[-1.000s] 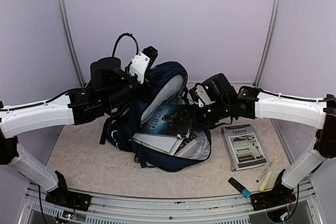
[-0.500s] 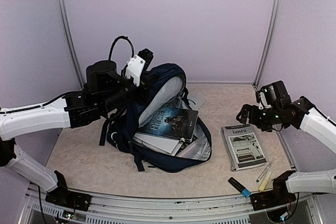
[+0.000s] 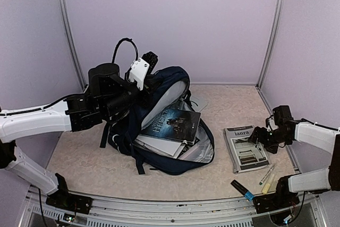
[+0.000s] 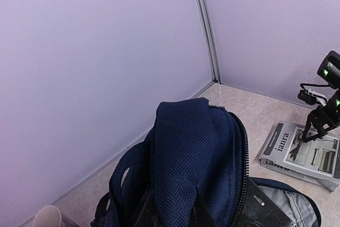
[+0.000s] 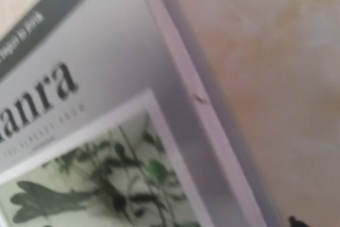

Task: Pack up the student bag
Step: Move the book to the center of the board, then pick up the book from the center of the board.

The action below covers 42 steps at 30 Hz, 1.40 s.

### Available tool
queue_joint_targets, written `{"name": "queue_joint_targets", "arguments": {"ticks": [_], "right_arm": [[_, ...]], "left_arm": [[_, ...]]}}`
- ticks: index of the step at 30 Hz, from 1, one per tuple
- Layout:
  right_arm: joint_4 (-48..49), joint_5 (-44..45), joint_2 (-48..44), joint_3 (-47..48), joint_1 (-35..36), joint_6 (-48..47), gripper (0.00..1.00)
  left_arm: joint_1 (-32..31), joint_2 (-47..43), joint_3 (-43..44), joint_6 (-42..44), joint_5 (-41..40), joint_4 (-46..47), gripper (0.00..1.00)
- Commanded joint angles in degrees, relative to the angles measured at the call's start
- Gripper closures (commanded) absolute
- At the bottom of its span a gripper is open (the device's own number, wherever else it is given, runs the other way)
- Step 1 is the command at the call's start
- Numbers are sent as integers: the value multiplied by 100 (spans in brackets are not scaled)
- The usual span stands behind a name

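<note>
Now left claw (image 3: 153, 80) gripping student bag (image 3: 123, 135); right claw (image 3: 253, 136) low over book (image 3: 247, 153).

Mouth of the student bag (image 3: 171, 74) held open, a dark book (image 3: 172, 123) inside — bare table (image 3: 85, 168) in front.

Enclosure: pale lilac matte back wall (image 3: 170, 19), matching left side wall (image 3: 26, 35) and right side wall (image 3: 313, 41). A thin silver metal strip (image 3: 67, 35) runs up each rear corner. Beige mottled stone-look bench (image 3: 90, 168), silver aluminium rail (image 3: 159, 206) along its near edge. Light even, shadows soft.
</note>
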Motion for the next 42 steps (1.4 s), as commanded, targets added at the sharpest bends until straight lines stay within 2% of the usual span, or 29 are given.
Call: {"name": "queue_joint_targets", "arguments": {"ticks": [1,5,10,12,17,22,26,28,32,38,42], "right_arm": [[1044,-904,295,-160,-39,-159,16],[1498,-1387,1021,162,398,29,22],[1108,-1415,1643,1123,1324,-82,19],[960,-1435,1542,1152,1344,-111,17],[441,-803,1132,889,1215,-308,9],[845,-1480,1156,675,987,-289,4],[963,-1683,1716,837,987,-435,4],[1048,-2081,2051,913,993,-520,4],[1498,-2688,2192,783,1171,-410,20],[1590,-2689,1997,740,1340,-160,68],[1723,-2711,1782,653,1372,-37,88]], "left_arm": [[-7,12,8,175,62,458,100],[65,131,18,143,182,497,100],[98,70,-59,-31,345,537,100],[99,53,-124,-75,327,549,100],[107,70,-216,-121,310,519,100],[150,180,-249,-177,388,550,100],[151,268,-249,-219,440,582,100],[160,286,-318,-252,468,648,100],[154,403,-278,-266,521,613,100],[169,438,-247,-252,701,555,100],[150,488,-155,-253,729,471,100]]}}
